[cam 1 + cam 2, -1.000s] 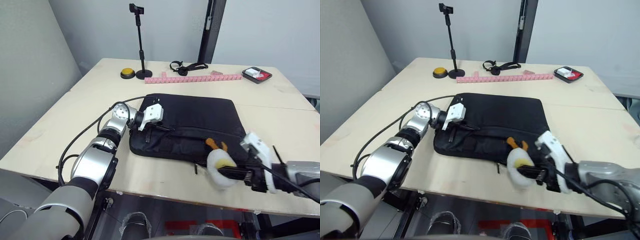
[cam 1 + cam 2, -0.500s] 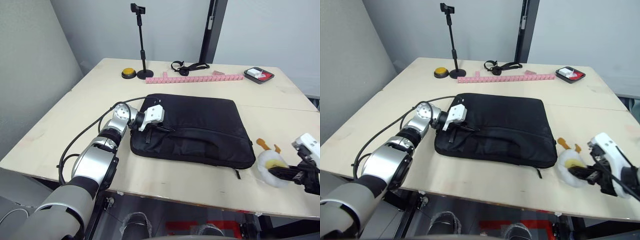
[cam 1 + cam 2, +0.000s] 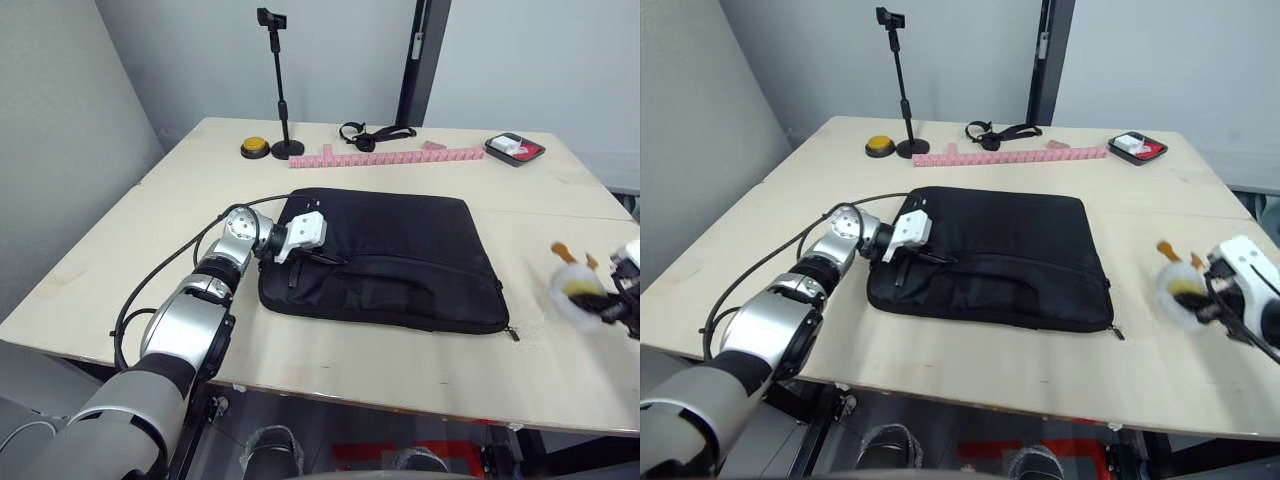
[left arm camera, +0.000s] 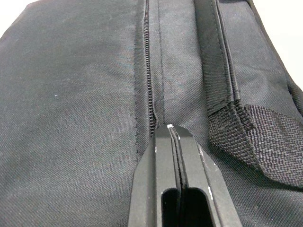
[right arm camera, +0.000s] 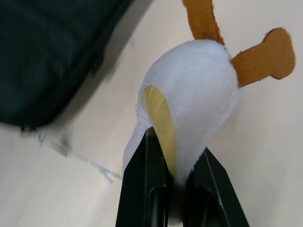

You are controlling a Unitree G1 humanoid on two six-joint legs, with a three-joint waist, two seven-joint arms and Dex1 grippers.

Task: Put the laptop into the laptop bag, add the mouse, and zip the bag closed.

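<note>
- The bag (image 3: 385, 258) lies flat on the table (image 3: 150, 230), filling the middle of the head-camera frame, its handle strap and zipper edge turned toward the lower edge of the frame.
- The left gripper (image 3: 298, 262) rests on the bag's left end, left of centre in the frame; in its wrist view the two fingers (image 4: 161, 161) are pressed together, their tips on the black fabric right at the zipper line (image 4: 149, 71), with a strap (image 4: 251, 132) beside them. Whether they pinch a zip pull cannot be told.
- The right gripper (image 3: 1205, 300) sits at the far right edge of the frame, well apart from the bag, jaws pinching a fluffy white-and-yellow toy (image 3: 1180, 290) with orange feet.
- In the right wrist view the toy (image 5: 189, 113) is clamped between the black fingers (image 5: 142, 189), the bag's corner showing dark beside it.
- Along the top of the frame stand a phone stand (image 3: 280, 90), a yellow button (image 3: 256, 148), a pink strip (image 3: 400, 157), a black headset (image 3: 370, 133) and a small tray (image 3: 514, 149).
</note>
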